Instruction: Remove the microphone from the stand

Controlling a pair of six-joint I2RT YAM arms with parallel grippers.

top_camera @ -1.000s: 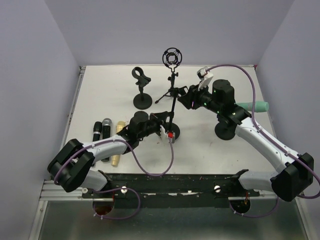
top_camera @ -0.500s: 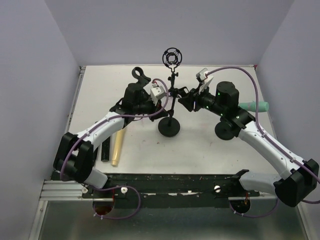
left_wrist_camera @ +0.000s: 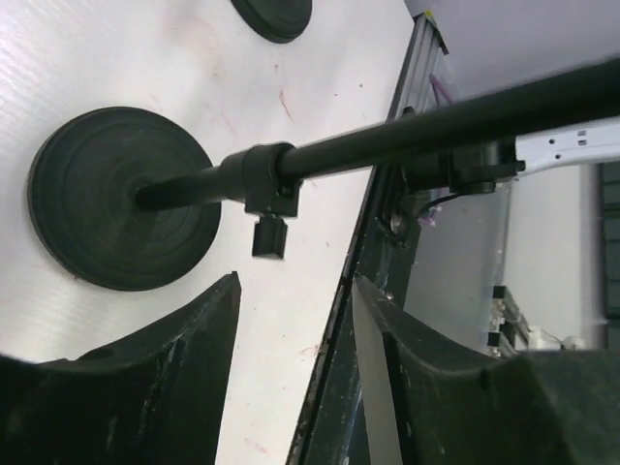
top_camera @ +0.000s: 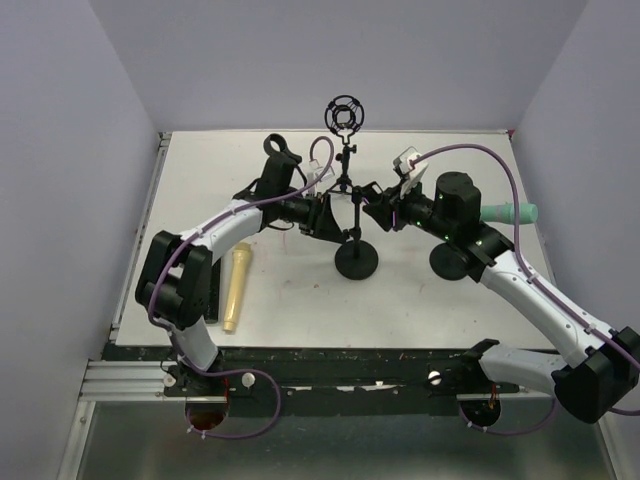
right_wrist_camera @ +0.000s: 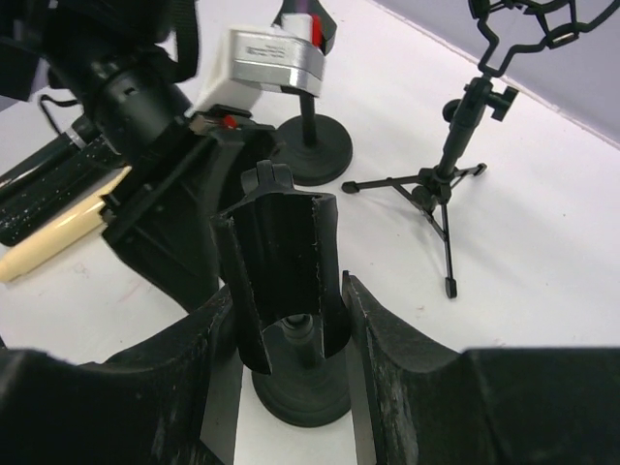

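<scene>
A teal microphone [top_camera: 512, 212] juts out level at the right, above a round base [top_camera: 448, 262]; my right arm hides its holder. Mid-table stands a black stand with a round base [top_camera: 356, 262] [left_wrist_camera: 121, 199] [right_wrist_camera: 300, 392]. My right gripper [top_camera: 373, 206] [right_wrist_camera: 286, 291] is shut on the empty black clip [right_wrist_camera: 286, 247] at that stand's top. My left gripper [top_camera: 334, 221] [left_wrist_camera: 295, 283] is open just left of the pole [left_wrist_camera: 387, 136], and nothing sits between its fingers.
A cream microphone [top_camera: 237, 285] [right_wrist_camera: 53, 244] lies at the front left, with black ones [right_wrist_camera: 44, 184] beside it. A tripod with a shock mount [top_camera: 345, 115] [right_wrist_camera: 455, 170] and another clip stand [top_camera: 283, 175] [right_wrist_camera: 310, 145] stand at the back.
My left arm moved slightly beside the stand's pole, and its gripper opened. The stand's base slid slightly right. The right gripper stayed shut on the clip.
</scene>
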